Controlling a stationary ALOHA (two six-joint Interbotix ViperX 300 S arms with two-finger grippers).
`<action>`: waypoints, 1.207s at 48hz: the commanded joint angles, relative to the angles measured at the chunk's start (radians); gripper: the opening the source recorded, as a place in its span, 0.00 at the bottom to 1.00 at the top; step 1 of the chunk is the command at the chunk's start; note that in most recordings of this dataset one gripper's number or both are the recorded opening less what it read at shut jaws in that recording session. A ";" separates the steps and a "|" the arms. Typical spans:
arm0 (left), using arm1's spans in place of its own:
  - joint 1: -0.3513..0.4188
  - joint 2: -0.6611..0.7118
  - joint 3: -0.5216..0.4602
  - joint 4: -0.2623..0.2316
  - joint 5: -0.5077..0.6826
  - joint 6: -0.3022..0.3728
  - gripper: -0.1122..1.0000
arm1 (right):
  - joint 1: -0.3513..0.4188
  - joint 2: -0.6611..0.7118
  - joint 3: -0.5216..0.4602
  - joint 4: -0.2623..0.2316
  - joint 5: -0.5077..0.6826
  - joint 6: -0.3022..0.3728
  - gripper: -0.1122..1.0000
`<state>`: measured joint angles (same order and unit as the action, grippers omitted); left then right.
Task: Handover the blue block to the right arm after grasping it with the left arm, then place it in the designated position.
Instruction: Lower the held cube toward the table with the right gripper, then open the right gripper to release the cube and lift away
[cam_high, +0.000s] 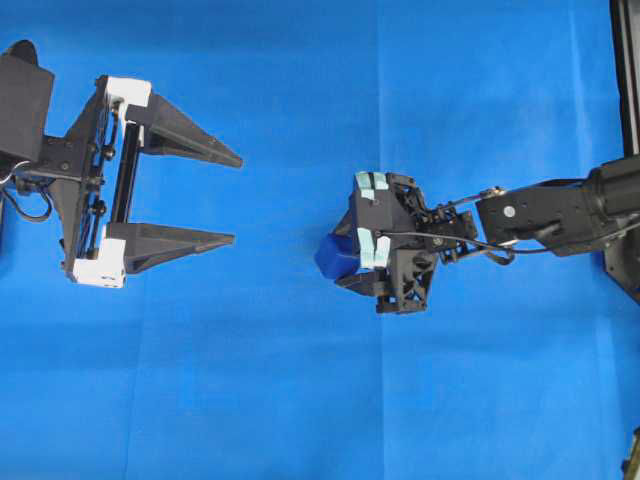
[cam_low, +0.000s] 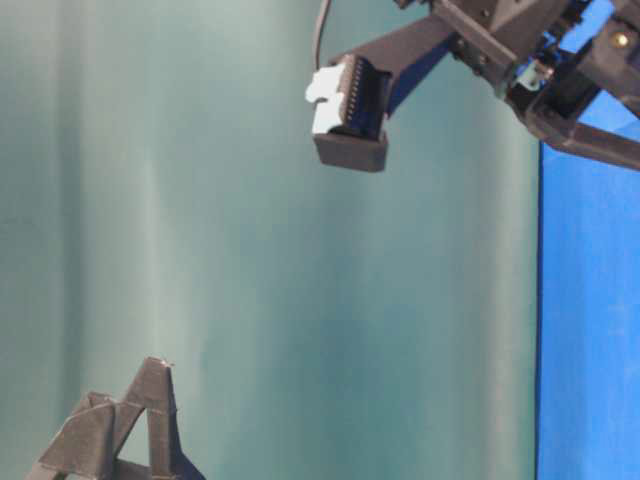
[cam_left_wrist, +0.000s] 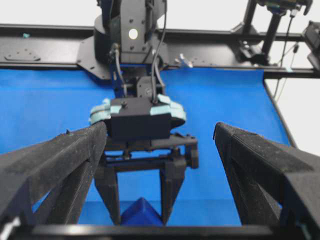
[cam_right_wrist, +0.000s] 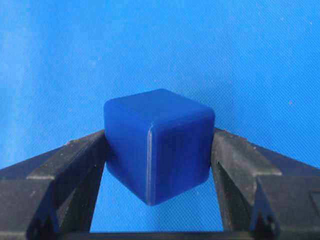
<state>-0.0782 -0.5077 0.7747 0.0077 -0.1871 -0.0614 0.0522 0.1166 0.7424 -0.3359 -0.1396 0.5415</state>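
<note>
A: Looking at the blue block (cam_right_wrist: 159, 145): dark-blue cube, rounded edges, glossy, darker than the cloth (cam_high: 300, 400). Where is it?

B: Pinched between the right gripper's (cam_right_wrist: 159, 150) two black fingers, above the cloth, right of centre in the overhead view.

A: Left gripper (cam_high: 232, 198)?

B: Spread wide, holding nothing, well apart from the block.

A: Anything unclear?

B: Overhead shows only part of the block; the gripper body covers the rest. Left wrist view cuts it off at the bottom edge. Table-level view doesn't show it.
</note>
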 joint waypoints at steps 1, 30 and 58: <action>-0.002 -0.005 -0.020 0.003 -0.006 0.002 0.94 | 0.003 -0.003 -0.021 0.003 -0.017 0.002 0.52; -0.002 -0.005 -0.020 0.003 -0.005 0.002 0.94 | 0.003 0.034 -0.025 0.003 -0.034 0.003 0.52; -0.002 -0.005 -0.021 0.003 -0.008 0.002 0.94 | 0.003 0.035 -0.032 0.003 0.009 0.032 0.66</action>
<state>-0.0782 -0.5062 0.7747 0.0092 -0.1871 -0.0614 0.0537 0.1595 0.7256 -0.3344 -0.1381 0.5706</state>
